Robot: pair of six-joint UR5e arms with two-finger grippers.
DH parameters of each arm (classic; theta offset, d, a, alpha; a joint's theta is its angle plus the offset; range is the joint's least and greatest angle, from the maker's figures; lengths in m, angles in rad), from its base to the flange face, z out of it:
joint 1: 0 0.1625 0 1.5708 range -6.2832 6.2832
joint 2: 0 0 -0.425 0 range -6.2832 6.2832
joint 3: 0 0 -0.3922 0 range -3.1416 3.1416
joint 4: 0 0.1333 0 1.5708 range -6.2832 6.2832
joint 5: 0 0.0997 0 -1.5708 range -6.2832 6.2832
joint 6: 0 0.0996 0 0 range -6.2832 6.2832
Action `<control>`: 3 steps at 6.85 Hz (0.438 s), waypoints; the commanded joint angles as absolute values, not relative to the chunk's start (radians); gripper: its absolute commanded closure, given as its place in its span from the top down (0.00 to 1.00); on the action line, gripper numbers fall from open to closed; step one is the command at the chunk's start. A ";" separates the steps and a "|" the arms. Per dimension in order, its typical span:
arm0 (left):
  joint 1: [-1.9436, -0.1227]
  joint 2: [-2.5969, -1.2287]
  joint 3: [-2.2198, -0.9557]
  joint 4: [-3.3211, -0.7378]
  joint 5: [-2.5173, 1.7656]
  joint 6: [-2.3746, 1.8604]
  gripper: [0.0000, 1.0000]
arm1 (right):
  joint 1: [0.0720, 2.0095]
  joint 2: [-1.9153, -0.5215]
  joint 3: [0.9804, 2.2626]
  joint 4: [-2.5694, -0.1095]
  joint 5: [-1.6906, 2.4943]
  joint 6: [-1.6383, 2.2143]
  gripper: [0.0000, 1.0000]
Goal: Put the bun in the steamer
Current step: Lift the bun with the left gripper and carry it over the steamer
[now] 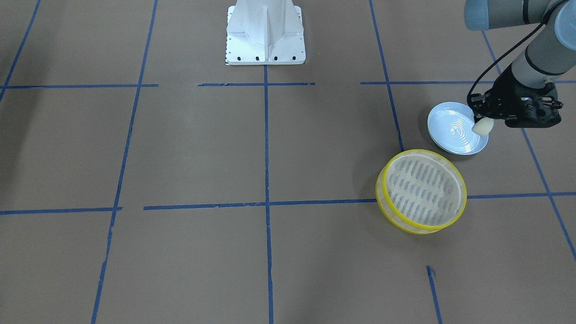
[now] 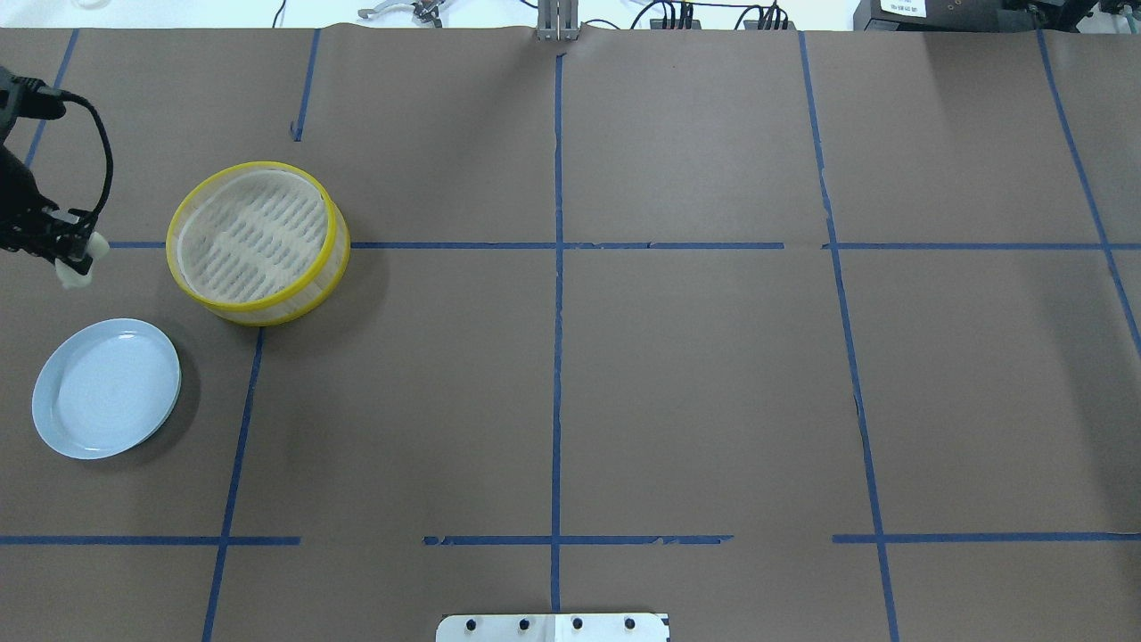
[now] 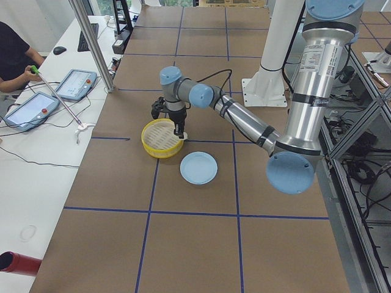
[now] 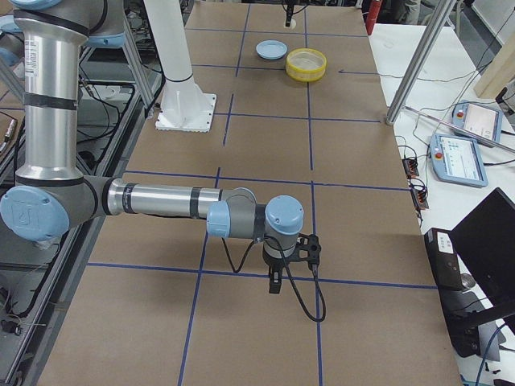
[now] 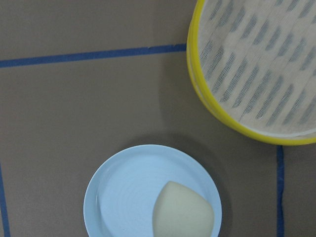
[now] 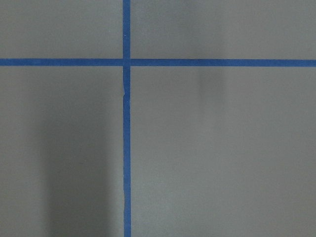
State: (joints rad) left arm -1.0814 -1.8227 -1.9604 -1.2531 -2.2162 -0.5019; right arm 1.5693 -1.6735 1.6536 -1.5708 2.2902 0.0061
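My left gripper is shut on the bun, a small cream-white lump, and holds it in the air over the edge of the pale blue plate. In the overhead view the gripper with the bun hangs left of the steamer, and the plate lies bare. The yellow-rimmed steamer stands with nothing in it. The left wrist view shows the bun above the plate, with the steamer at the upper right. My right gripper hangs low over the table, far away; I cannot tell whether it is open.
The white robot base stands at the table's middle edge. Blue tape lines cross the brown table. Tablets and cables lie on the side bench, where a person sits.
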 commanded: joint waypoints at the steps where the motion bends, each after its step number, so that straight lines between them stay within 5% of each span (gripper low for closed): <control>1: -1.074 -2.027 -1.799 -1.203 -2.223 -0.508 0.21 | 1.569 -1.674 1.654 -1.571 2.290 0.006 1.00; 3: -1.037 -2.097 -1.668 -1.271 -2.223 -0.526 0.21 | 1.569 -1.674 1.654 -1.571 2.290 0.006 1.00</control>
